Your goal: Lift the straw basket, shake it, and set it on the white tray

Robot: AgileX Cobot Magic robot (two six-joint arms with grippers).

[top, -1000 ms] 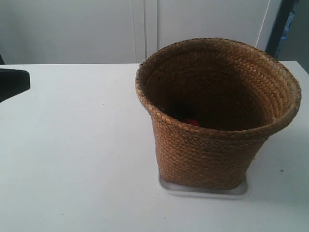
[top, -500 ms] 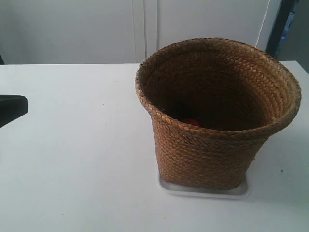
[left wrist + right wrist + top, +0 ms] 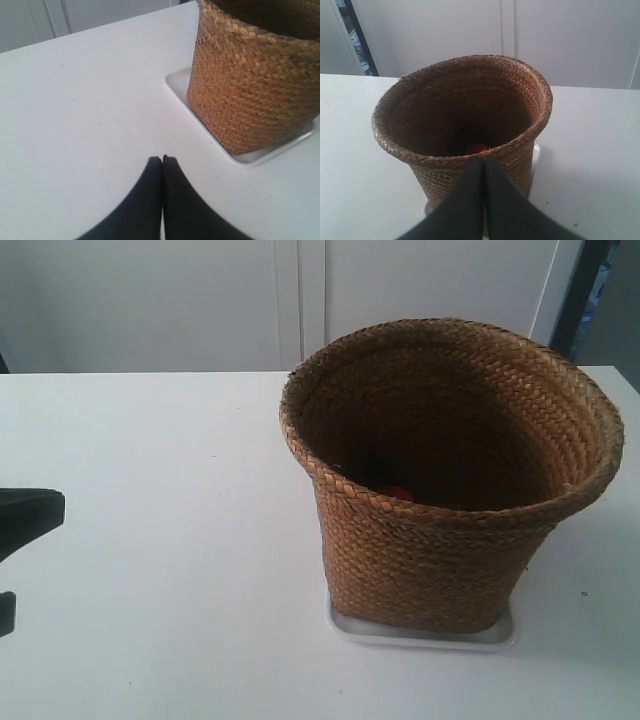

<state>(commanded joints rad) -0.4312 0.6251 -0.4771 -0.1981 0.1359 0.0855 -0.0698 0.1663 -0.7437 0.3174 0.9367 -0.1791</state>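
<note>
The straw basket stands upright on the white tray, whose rim shows under its base. A small red thing lies in its dark inside. In the left wrist view the basket and the tray lie off to one side of my left gripper, which is shut on nothing over bare table, apart from both. My right gripper is shut and empty, seen in front of the basket near its braided rim. The red thing shows just past its tips, and a sliver of tray beside the basket.
A black part of the arm at the exterior view's left juts in at the frame's edge. White cabinet doors stand behind the white table. A dark upright frame is at the back right.
The black arm part at the exterior view's left has slid down the frame, towards the camera. Basket and tray have not moved.
</note>
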